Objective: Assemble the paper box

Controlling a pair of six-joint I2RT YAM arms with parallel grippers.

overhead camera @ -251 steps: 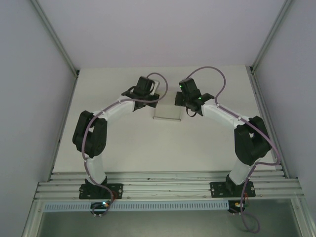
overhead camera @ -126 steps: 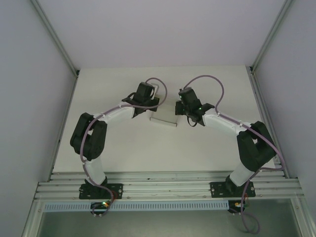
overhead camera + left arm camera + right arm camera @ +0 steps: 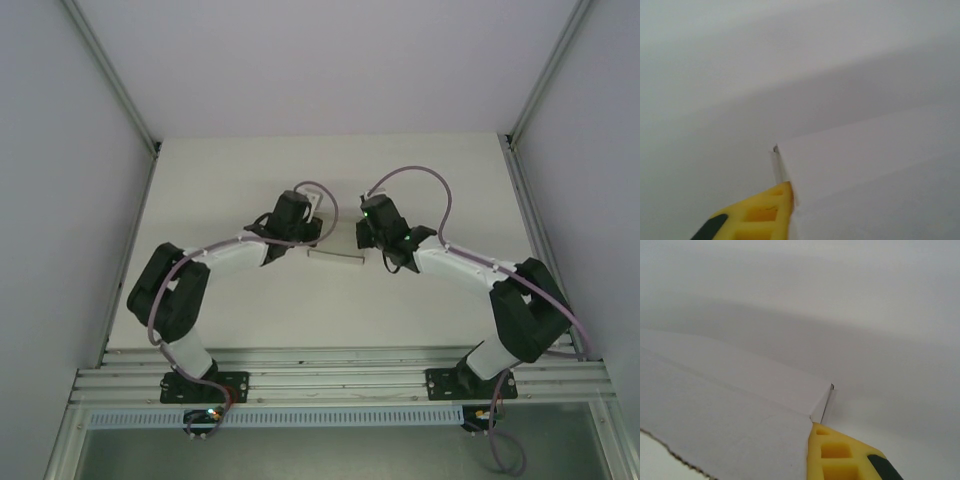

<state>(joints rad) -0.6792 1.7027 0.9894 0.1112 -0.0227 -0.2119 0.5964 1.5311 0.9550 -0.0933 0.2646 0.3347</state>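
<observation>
Top view: paper box (image 3: pixel 335 258) shows its broad face, with a thin white strip along the near edge, around mid-worktop (image 3: pixel 230 310), between left gripper (image 3: pixel 306 214) and right gripper (image 3: pixel 363 234), 1 at each end. The wrist views add detail. Left yellow finger (image 3: pixel 762 215) and right yellow finger (image 3: pixel 837 455) each touch a box corner, and card hides the 2nd finger. Can't tell how far either jaws are closed. Right wrist also shows a ragged perforated card edge at bottom-left.

White table (image 3: pixel 300 310), grey walls (image 3: pixel 60 200), aluminium rail (image 3: pixel 340 383)
</observation>
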